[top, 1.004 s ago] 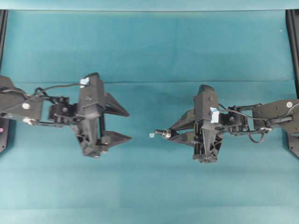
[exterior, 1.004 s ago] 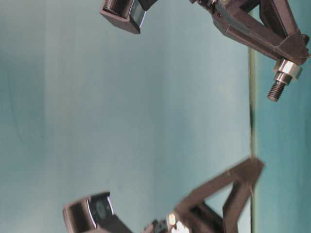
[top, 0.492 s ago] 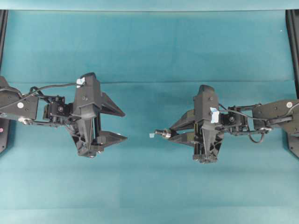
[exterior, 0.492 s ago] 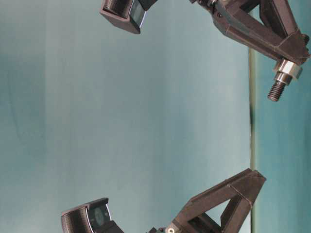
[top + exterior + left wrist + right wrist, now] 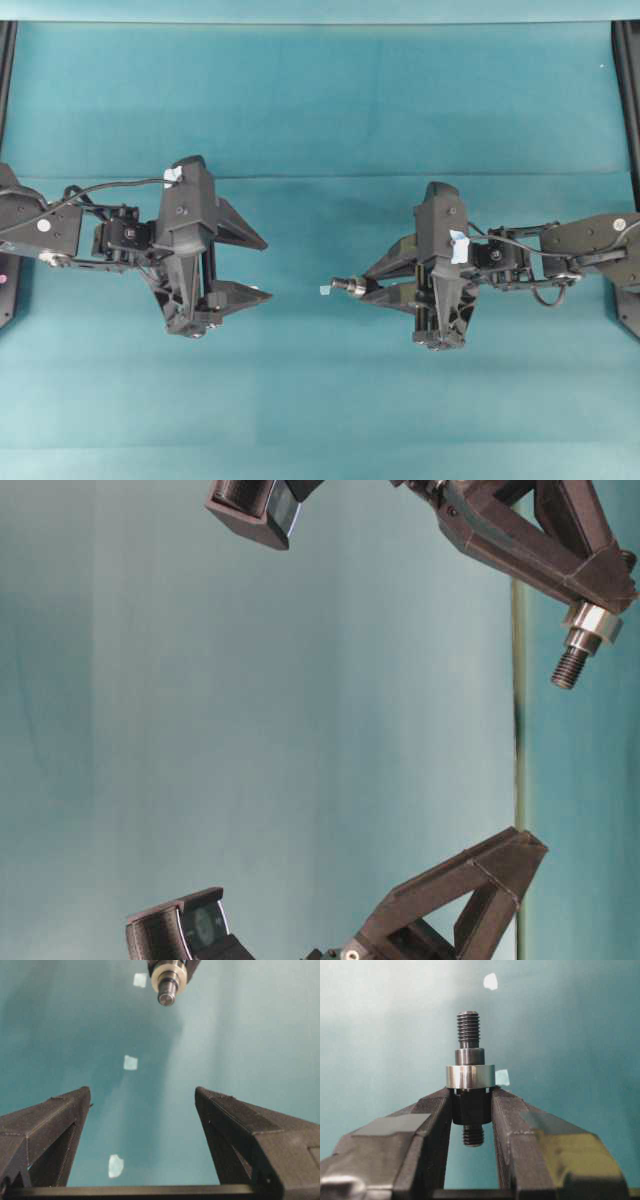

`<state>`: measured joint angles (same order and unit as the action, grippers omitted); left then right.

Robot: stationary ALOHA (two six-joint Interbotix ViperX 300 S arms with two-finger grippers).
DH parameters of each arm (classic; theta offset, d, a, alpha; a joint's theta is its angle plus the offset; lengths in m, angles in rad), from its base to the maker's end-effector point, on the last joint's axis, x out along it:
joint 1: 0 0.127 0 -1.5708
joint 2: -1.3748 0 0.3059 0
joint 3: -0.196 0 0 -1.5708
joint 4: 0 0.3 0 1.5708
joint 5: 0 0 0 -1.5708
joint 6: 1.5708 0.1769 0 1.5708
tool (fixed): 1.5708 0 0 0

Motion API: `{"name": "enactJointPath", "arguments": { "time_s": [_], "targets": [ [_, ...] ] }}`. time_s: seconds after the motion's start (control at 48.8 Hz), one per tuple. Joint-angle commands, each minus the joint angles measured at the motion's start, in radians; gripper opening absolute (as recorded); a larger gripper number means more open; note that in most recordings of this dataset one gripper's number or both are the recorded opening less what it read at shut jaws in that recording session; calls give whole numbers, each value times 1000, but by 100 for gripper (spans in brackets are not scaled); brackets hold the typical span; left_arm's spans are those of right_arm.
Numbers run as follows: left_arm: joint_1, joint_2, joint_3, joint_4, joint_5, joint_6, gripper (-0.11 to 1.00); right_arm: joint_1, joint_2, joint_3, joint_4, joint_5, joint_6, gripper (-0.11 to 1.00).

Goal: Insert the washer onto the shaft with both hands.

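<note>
Right wrist view: my right gripper (image 5: 470, 1105) jaws clamp the shaft (image 5: 469, 1040), washer (image 5: 470, 1076) already seated. Left gripper (image 5: 142, 1100) jaws gape, empty. I'd judge insertion done; next, retreat.

Overhead looks straight down; the table-level view lies sideways; wrist cameras face each other closely.

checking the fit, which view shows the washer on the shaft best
The right wrist view: washer seen close, ringing the shaft above the right claw. Left wrist shows it end-on, table-level small at the edge, overhead tiny.
</note>
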<state>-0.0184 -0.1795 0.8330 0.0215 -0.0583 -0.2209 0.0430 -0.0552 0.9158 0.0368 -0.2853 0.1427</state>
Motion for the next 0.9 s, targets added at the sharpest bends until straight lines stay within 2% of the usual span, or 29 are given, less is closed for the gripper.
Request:
{"name": "enactJointPath", "arguments": {
  "time_s": [0.0, 0.881],
  "targets": [
    [-2, -17, -11, 0, -5, 5, 91, 3, -9, -8, -2, -6, -5, 0],
    [-3, -15, -12, 0, -5, 8, 91, 18, -11, -2, -2, -6, -2, 0]
  ]
}}
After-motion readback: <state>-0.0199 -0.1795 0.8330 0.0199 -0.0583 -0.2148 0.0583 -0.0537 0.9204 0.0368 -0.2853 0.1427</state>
